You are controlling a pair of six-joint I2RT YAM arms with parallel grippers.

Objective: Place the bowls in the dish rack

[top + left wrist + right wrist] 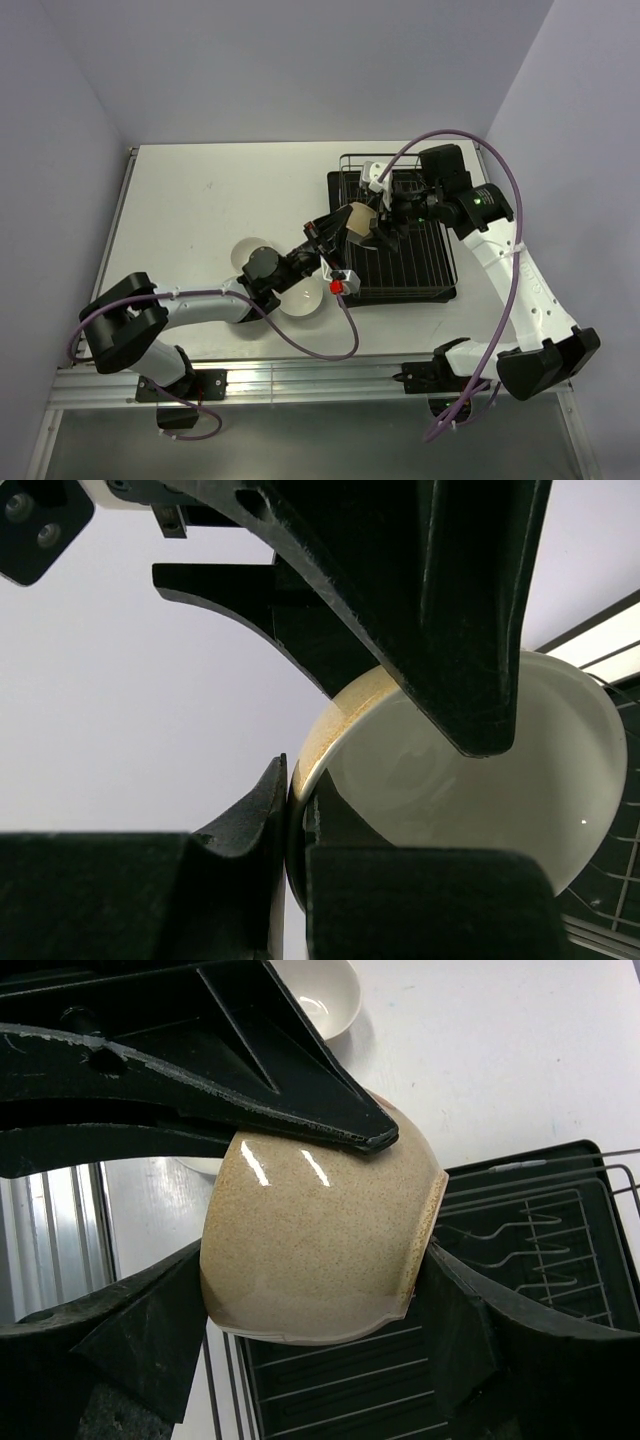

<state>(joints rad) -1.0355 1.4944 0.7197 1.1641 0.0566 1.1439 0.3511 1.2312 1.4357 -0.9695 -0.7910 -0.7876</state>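
A tan bowl [355,222] with a white inside hangs tilted on its side over the left end of the dish rack [405,285]. My left gripper [336,236] is shut on its rim [318,742], one finger outside and one inside [297,820]. My right gripper [378,226] spans the same bowl [320,1230], one finger against the base and one against the rim [315,1305]. The rack's wires and black tray lie well below the bowl [560,1230]. Two white bowls stand on the table, one [250,256] far left, one [301,298] nearer.
The rack's upright tines [365,165] rise at its far end. The right arm's cable [420,140] loops over the rack. One white bowl [318,995] shows behind the held bowl in the right wrist view. The table's metal rail [300,380] runs along the near edge.
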